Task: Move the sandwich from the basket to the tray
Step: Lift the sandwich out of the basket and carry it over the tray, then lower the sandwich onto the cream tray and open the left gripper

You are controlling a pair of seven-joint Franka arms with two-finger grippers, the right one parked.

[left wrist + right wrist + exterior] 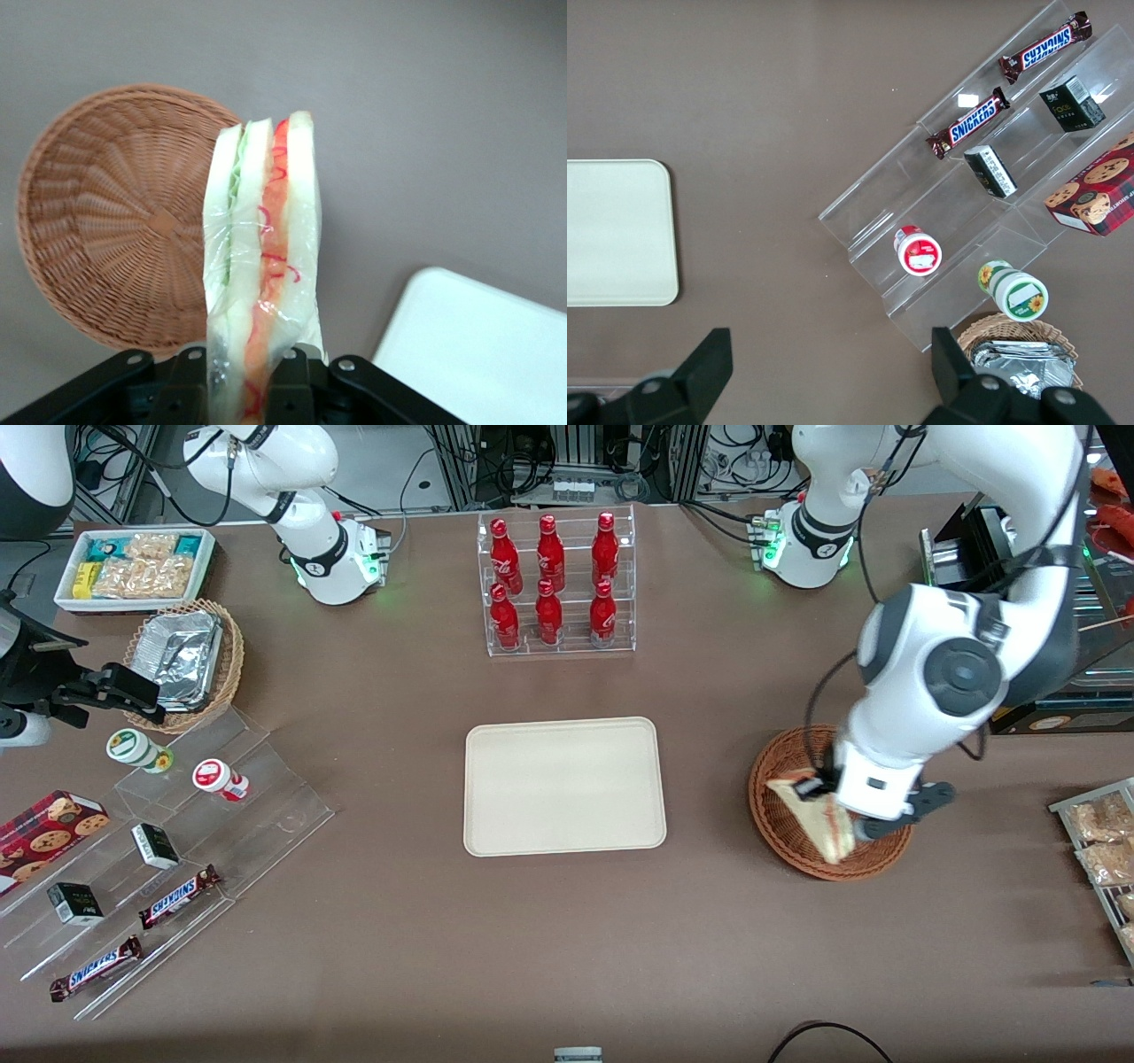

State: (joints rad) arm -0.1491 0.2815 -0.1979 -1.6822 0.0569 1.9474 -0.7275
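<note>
With the gripper clamped on one sandwich above one basket, there are one tray beside it and, well apart from it, six red bottles, two Snickers bars and two yogurt cups.

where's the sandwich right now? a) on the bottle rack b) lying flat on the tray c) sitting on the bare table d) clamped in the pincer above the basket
d: the wrist view shows the sandwich clamped between the fingers of the pincer, and the front view shows it above the basket, with the tray bare.
</note>
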